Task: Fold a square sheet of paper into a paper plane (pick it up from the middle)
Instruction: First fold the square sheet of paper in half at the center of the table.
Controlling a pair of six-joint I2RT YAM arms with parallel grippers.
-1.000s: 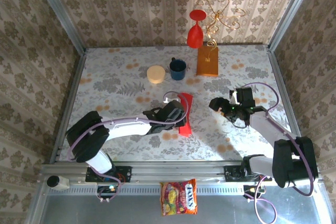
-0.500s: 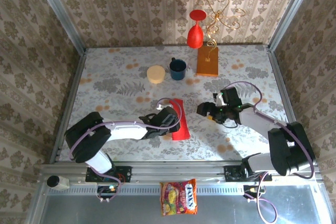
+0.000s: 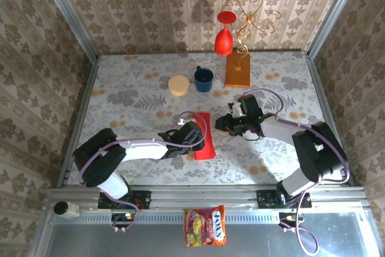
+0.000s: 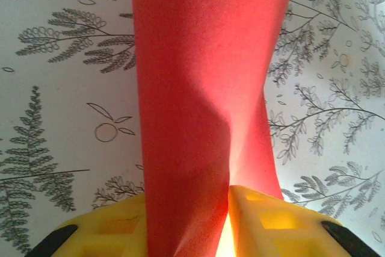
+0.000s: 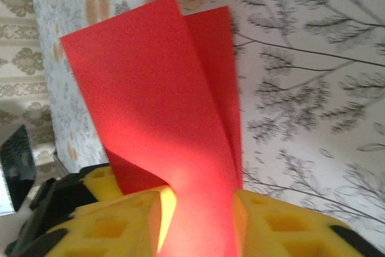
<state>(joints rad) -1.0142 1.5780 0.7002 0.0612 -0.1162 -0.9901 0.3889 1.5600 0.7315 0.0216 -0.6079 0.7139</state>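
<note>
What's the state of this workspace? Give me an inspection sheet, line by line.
Surface: floral-print table.
Job's things: square sheet of paper, folded into a narrow strip, mid-table.
Clutter: beige disc, blue mug, orange-brown block, red vase, gold wire ornament at the back; candy bag at the front.
Grippers: left gripper pinches the sheet; right gripper approaches it from the right, not yet gripping.
Cables: purple cable loops at both wrists.
Surroundings: patterned walls.
</note>
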